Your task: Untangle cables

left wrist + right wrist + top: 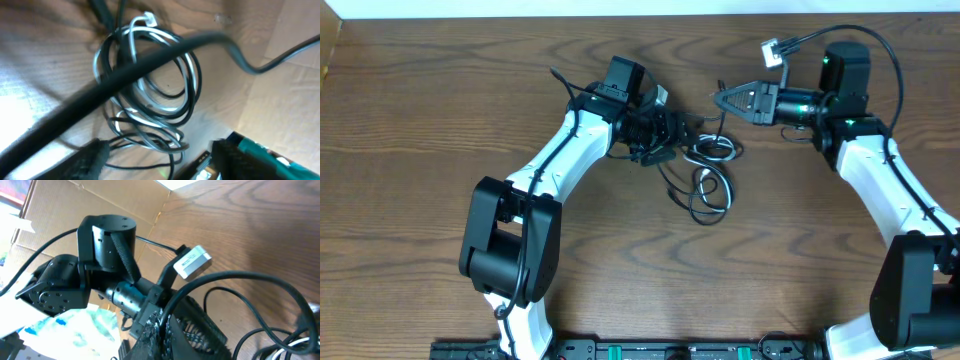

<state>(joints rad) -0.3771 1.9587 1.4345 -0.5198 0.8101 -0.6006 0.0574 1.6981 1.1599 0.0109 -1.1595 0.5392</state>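
Near the middle of the overhead view, a bit to the left, the black left gripper (657,135) on its white and black arm sits right over the left edge of the thin bendy cables (708,175). In the left wrist view its two dark, rough fingers (90,160) stand wide apart. Thin cords run through the gap, but nothing is squeezed. The cables, black ones and one white, lie in round loops piled on each other on the brown wooden table (420,150), in the middle of the view. Further right, the pointed black right gripper (723,101) has its jaws pressed together, just up from the loops. I cannot tell if it touches a cord.
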